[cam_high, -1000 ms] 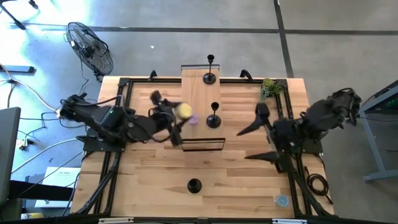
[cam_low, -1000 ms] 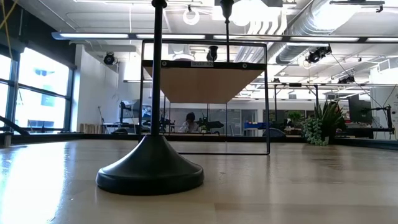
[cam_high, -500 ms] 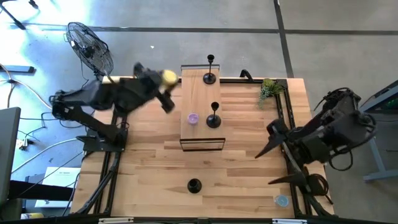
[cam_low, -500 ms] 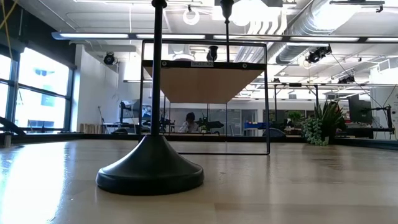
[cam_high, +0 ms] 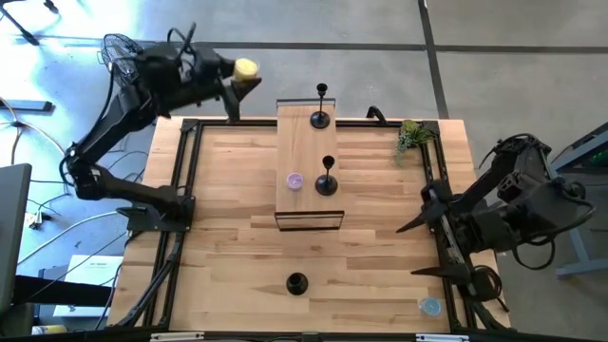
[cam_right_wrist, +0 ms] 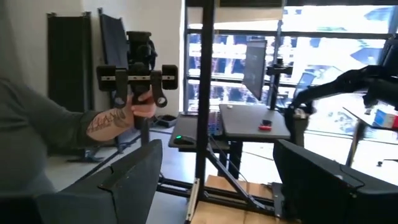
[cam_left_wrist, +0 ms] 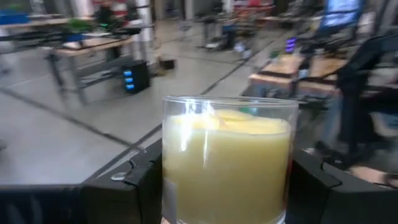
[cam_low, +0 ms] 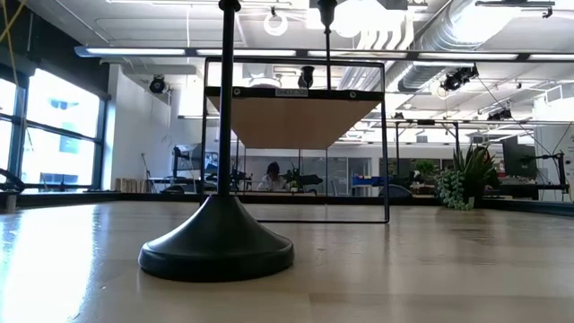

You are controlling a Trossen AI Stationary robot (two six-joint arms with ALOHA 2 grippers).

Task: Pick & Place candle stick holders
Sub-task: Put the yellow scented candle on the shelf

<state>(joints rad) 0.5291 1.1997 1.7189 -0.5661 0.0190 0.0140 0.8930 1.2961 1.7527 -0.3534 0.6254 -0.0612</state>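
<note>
My left gripper [cam_high: 237, 78] is clamped on a yellow candle jar [cam_high: 245, 68] off the table's far-left corner, so my empty, parted right gripper [cam_high: 415, 249] sits nearer the upright lone candle stick holder [cam_high: 297, 283] at the near edge.

- You are in an open industrial lab or workshop: bare pipes and ducts [cam_low: 421, 36] and long strip lights run across the ceiling.
- The floor [cam_high: 380, 24] around your wooden desk [cam_high: 380, 237] is polished concrete, with a standing fan [cam_high: 119, 52] beside it.
- Other workbenches [cam_left_wrist: 93, 46], monitors [cam_right_wrist: 255, 62] and a person [cam_low: 272, 176] seated far off fill the room behind.
- A person's hand [cam_right_wrist: 140, 106] grips a control handle [cam_right_wrist: 138, 74] nearby.
</note>
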